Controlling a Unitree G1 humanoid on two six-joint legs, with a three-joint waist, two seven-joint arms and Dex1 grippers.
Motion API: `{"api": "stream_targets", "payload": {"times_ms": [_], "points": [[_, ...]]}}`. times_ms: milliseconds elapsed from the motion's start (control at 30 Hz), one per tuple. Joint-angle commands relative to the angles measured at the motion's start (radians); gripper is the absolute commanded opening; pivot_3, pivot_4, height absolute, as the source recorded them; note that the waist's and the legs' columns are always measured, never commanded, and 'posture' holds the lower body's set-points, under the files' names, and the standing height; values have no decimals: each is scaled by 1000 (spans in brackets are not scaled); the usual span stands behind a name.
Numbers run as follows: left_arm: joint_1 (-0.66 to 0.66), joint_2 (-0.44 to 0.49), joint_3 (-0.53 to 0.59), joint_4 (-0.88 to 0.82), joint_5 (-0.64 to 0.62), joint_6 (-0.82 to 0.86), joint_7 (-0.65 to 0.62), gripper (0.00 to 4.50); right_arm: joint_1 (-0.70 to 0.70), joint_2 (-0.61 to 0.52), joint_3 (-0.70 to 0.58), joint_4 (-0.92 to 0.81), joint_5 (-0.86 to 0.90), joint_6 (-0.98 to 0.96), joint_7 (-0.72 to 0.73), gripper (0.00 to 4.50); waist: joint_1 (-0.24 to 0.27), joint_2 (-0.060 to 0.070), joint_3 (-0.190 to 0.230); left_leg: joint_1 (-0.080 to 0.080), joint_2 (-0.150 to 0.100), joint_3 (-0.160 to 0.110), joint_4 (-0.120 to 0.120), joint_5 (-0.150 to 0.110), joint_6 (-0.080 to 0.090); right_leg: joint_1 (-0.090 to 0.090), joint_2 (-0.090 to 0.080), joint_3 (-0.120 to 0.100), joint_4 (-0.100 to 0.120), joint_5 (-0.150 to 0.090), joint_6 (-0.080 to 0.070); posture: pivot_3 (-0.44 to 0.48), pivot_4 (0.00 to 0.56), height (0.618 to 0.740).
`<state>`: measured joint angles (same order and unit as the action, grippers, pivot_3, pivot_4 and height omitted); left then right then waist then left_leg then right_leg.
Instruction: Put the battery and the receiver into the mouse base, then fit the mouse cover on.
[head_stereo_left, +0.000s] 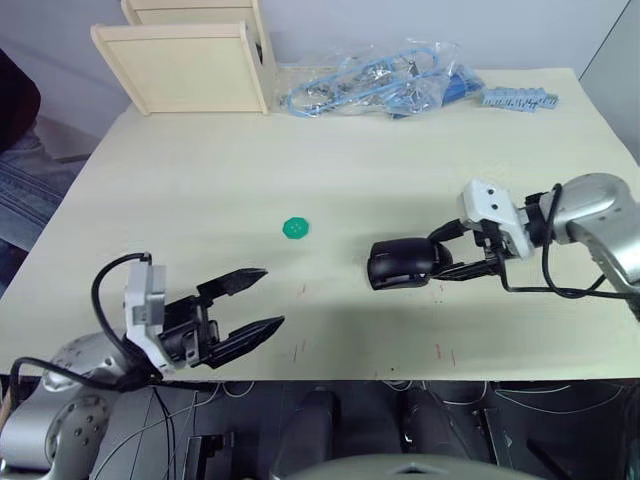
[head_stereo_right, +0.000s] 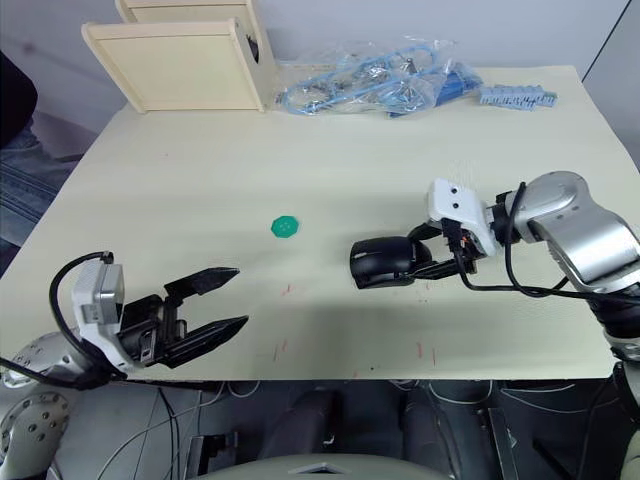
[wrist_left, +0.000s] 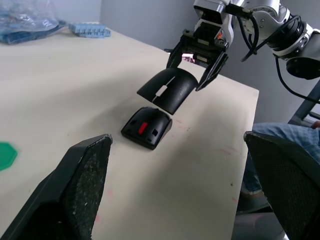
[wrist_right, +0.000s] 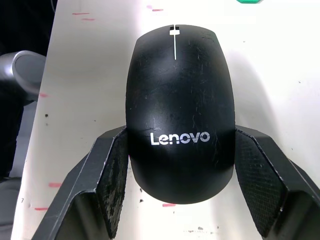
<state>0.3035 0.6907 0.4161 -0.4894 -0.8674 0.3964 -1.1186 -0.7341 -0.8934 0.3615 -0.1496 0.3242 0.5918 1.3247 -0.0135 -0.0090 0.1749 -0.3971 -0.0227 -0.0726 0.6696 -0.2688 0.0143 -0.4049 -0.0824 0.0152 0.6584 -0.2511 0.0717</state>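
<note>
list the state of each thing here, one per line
mouse cover: gripped by its sides, held tilted above the base, not fitted
mouse base: on the table, uncovered, red part showing
right gripper: shut on the mouse cover
left gripper: open, holding nothing
green disc: lying flat on the table

The worktop (head_stereo_left: 200, 190) lies bare across its middle and left, with only the disc (head_stereo_left: 295, 229) there; wood boxes (head_stereo_left: 195, 60) and bags (head_stereo_left: 375, 80) crowd the far edge; the right hand (head_stereo_left: 455, 258) and the cover (wrist_left: 167, 90) sit over the rear of the base (wrist_left: 147, 129), closing that side; the base's front and left stay open toward the left hand (head_stereo_left: 262, 298), fingers spread
</note>
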Motion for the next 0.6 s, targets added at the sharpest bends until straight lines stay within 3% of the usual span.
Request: {"api": "stream_targets", "payload": {"times_ms": [33,600], "points": [[13,-7,19,-21,2,-32,-9,4500,-38,23,15,30,-44,-39,17,3071,0,0,0,0,0,0,0,0,0,0,0,0,0,0,0,0,150,740],[82,-31,29,-29,27,-72,7,4500,-61,100,35,174,-145,-117,77,3071,-1,0,0,0,0,0,0,0,0,0,0,0,0,0,0,0,150,740]]}}
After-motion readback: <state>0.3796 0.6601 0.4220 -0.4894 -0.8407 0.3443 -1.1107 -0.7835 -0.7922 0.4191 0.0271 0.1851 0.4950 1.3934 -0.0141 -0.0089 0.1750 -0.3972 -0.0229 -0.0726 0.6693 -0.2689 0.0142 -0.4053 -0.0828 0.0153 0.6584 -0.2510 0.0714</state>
